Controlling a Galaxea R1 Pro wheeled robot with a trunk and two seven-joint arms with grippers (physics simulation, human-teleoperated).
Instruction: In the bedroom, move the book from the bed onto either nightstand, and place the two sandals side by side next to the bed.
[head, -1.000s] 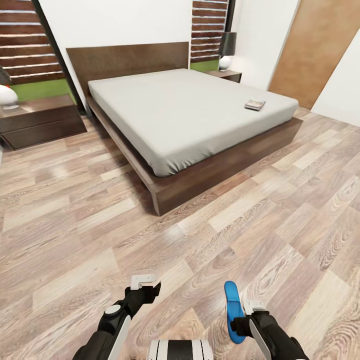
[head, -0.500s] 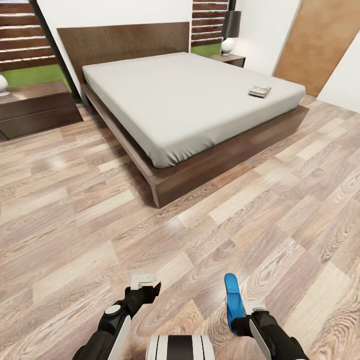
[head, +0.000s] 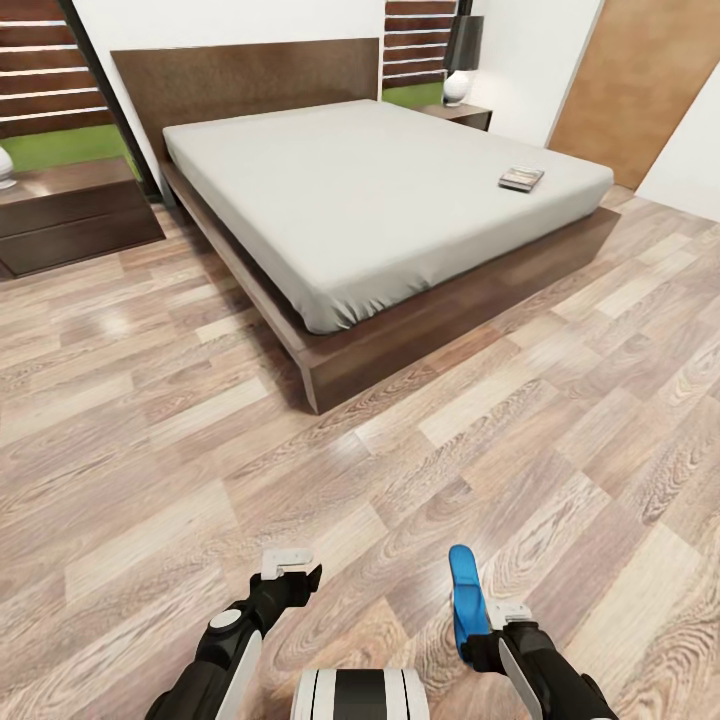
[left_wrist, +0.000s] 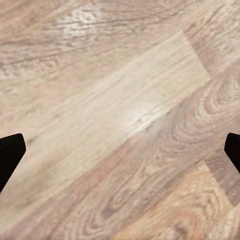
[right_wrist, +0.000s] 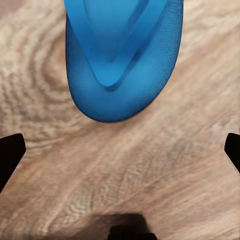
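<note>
Nearest to the robot, the right gripper (head: 490, 628) is empty and open above a blue sandal (head: 463, 598) at about five o'clock, flat on the wood floor (head: 300, 460); in the right wrist view the sandal (right_wrist: 122, 55) lies beyond the widely spread fingertips (right_wrist: 11, 152), so it is not clamped. The left gripper (head: 290, 570), at seven o'clock, is empty with its fingers far apart. Farther off, toward twelve, stands the bed (head: 380, 190), the book (head: 522, 179) lying near its foot corner at two o'clock. One nightstand (head: 70, 210) sits at ten o'clock, another nightstand (head: 462, 113) with a lamp (head: 460, 60) at one o'clock.
</note>
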